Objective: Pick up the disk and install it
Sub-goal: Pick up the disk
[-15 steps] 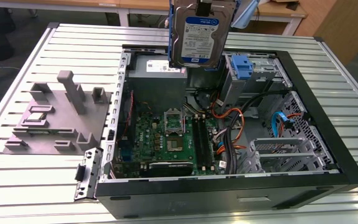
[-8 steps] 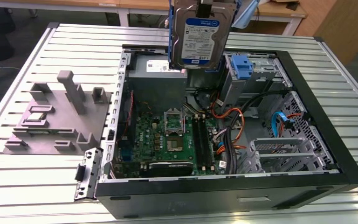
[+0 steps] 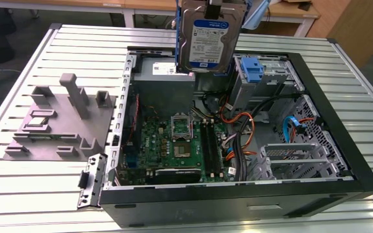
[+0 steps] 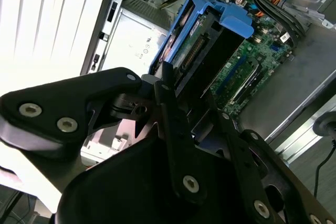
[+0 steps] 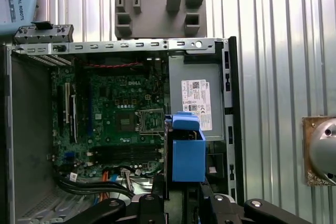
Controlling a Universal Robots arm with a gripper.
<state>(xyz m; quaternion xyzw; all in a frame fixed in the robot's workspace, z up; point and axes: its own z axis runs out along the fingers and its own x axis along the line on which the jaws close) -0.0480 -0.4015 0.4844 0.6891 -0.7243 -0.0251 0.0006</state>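
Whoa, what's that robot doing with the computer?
The robot arm's pincer is shut on the disk, a silver hard drive with blue rails, and holds it in the air over the open computer case. The case lies on its side on the metal table, with its green circuit board showing. The disk is picked up but not yet put in.

Layout on our table [image 3: 31,191]
We find the fixture [image 3: 50,131] by the exterior view's left edge, case [image 3: 238,204] beside it, disk [image 3: 207,41] above.
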